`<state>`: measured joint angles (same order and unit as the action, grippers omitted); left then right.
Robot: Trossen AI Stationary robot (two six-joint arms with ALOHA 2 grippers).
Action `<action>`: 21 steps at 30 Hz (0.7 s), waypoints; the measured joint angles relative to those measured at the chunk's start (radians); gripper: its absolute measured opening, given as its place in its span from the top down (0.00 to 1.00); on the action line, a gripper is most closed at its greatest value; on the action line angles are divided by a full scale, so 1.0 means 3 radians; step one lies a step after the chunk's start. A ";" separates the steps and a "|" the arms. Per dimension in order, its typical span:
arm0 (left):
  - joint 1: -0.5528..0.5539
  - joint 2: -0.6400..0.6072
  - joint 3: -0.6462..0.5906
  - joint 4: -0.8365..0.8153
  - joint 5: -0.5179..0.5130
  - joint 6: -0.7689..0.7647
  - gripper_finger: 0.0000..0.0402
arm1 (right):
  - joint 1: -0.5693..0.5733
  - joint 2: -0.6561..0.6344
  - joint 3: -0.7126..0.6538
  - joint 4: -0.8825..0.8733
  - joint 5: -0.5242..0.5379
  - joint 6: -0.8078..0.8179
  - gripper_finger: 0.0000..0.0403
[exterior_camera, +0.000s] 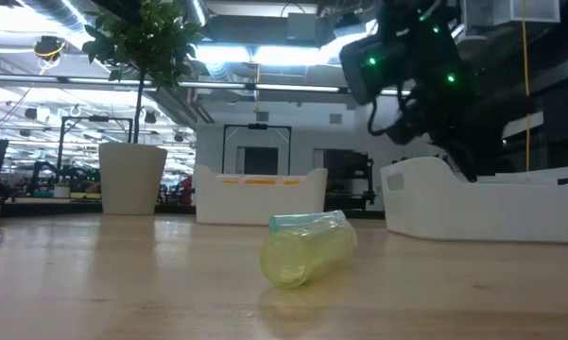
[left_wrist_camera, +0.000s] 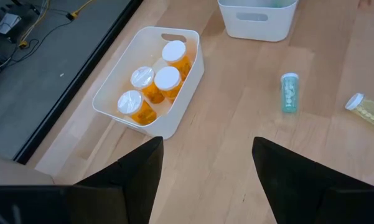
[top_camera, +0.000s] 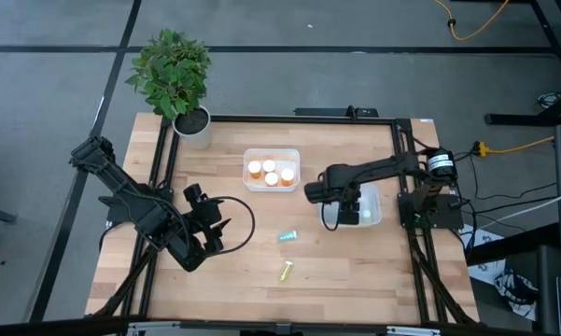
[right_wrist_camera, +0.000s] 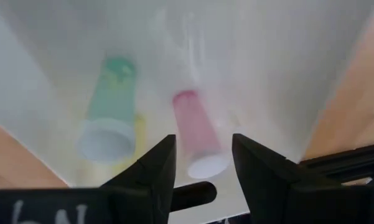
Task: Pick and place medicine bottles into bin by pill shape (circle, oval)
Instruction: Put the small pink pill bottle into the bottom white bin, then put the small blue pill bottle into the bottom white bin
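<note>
Wooden table (top_camera: 355,271) with a black frame; a potted plant (top_camera: 173,79) stands at its far left corner.

Bin with orange bottles (top_camera: 272,169) — white, at the table's far middle. It holds four orange bottles (left_wrist_camera: 154,87) standing upright, white caps up.

Second white bin (top_camera: 371,207) — right of the first, partly covered by the right arm. Inside lie a green bottle (right_wrist_camera: 109,109) and a pink bottle (right_wrist_camera: 199,134), both on their sides, side by side but apart. A yellowish shape shows under the green one; what it is cannot be told.

Teal bottle (top_camera: 287,236) — lying on the bare table, between the two bins and nearer the front edge.

Yellow bottle (top_camera: 286,272) — lying on its side near the front edge, just in front of the teal one in the low view.

Right gripper (right_wrist_camera: 202,163) — hanging over the second bin, fingers parted and empty, the pink bottle below the gap.

Left gripper (left_wrist_camera: 205,168) — above the table's left part, fingers spread wide, nothing between them, facing the bin with orange bottles.
</note>
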<state>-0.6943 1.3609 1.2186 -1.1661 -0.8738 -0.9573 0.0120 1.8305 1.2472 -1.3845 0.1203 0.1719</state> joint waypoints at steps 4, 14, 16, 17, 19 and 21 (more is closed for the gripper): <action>0.0001 0.0000 0.0000 0.0000 0.0000 0.0000 0.40 | 0.0000 0.0000 0.0206 -0.0111 0.0101 0.0003 0.60; 0.0000 0.0000 0.0001 -0.0001 0.0001 0.0000 0.40 | 0.0208 -0.0028 0.0688 -0.0365 0.0070 0.0209 0.60; 0.0001 0.0000 0.0001 0.0000 0.0001 0.0000 0.40 | 0.0359 -0.0079 0.0758 -0.0286 0.0097 0.0200 0.60; -0.0001 0.0000 0.0000 -0.0001 0.0001 0.0000 0.40 | 0.0441 -0.0105 0.0790 -0.0230 0.0128 0.0219 0.60; 0.0001 0.0000 0.0001 -0.0002 0.0001 0.0000 0.40 | 0.0612 -0.0173 0.0824 -0.0062 0.0138 0.0304 0.60; 0.0001 0.0000 0.0000 -0.0002 0.0001 0.0000 0.40 | 0.0792 -0.0241 0.0832 0.0262 0.0146 0.0406 0.60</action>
<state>-0.6941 1.3609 1.2186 -1.1667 -0.8734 -0.9573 0.2498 1.7583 1.4967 -1.3059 0.1641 0.2937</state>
